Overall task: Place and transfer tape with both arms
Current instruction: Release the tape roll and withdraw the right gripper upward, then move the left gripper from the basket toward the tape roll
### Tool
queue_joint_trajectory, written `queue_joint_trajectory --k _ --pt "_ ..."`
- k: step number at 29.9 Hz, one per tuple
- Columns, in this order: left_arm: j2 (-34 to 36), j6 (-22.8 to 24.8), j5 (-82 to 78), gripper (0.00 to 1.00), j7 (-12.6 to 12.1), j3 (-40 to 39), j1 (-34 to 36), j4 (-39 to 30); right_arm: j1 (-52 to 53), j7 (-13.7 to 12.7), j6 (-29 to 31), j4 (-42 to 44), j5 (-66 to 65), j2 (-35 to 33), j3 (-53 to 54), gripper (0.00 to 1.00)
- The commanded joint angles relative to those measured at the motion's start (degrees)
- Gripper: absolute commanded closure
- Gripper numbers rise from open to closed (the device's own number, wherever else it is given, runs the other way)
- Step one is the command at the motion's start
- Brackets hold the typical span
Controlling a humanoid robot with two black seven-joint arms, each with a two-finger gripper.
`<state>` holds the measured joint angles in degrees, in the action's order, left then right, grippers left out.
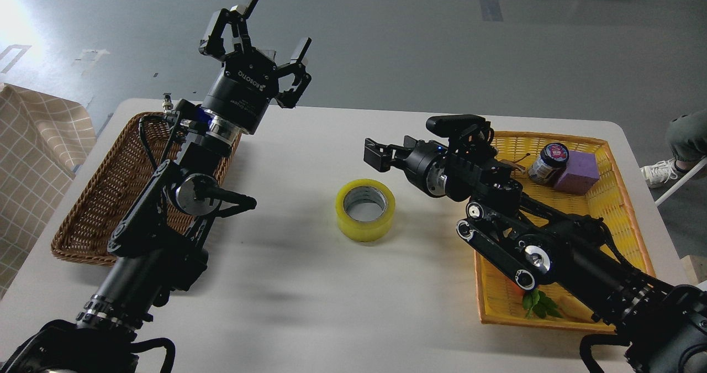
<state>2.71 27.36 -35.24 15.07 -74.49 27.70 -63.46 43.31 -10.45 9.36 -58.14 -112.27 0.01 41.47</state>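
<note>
Tape (365,210) flat mid-table for a top grab, left gripper (270,25) spread wide, right gripper (371,155) unclear.

"ROBOTIQ" in white on the black body of the left gripper (259,27); jar label unreadable.

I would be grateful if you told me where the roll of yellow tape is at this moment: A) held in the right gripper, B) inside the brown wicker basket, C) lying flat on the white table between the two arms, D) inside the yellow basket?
C: the tape lies flat on the bare white table, core hole up, apart from the open left gripper and the right gripper, and outside both baskets.
</note>
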Motion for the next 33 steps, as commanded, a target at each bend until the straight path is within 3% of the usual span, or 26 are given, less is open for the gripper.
queue_joint_trajectory --k 1,7,11,18,24,28,33 --pt "0.0 0.0 -0.1 0.02 0.1 0.2 0.1 0.1 0.0 0.0 -0.5 -2.3 0.2 0.0 8.2 0.0" --pt "1.0 -0.1 -0.7 0.02 0.9 0.8 0.5 0.1 -0.9 0.0 0.0 -8.9 5.5 0.0 12.7 0.0" --pt "1.5 -0.6 -0.9 0.02 0.8 1.0 0.8 0.1 -1.4 0.2 0.1 -13.8 17.8 0.0 13.7 0.0" --pt "1.9 -0.7 -1.1 0.02 0.6 1.2 0.8 0.1 -3.4 1.5 1.5 -19.8 48.9 -10.5 17.8 0.0" --pt "4.5 -0.2 -1.3 0.02 0.7 1.2 1.0 0.1 -8.1 8.9 10.8 -23.3 52.5 -12.7 28.1 0.0" --pt "4.7 0.3 -1.4 0.02 0.8 1.9 1.6 0.0 -11.0 9.7 13.0 -24.8 52.6 -11.6 36.5 0.0" --pt "4.1 0.5 -1.4 0.02 0.9 1.8 1.5 -0.3 -13.9 10.4 13.6 -25.3 52.7 -4.4 43.9 0.0"
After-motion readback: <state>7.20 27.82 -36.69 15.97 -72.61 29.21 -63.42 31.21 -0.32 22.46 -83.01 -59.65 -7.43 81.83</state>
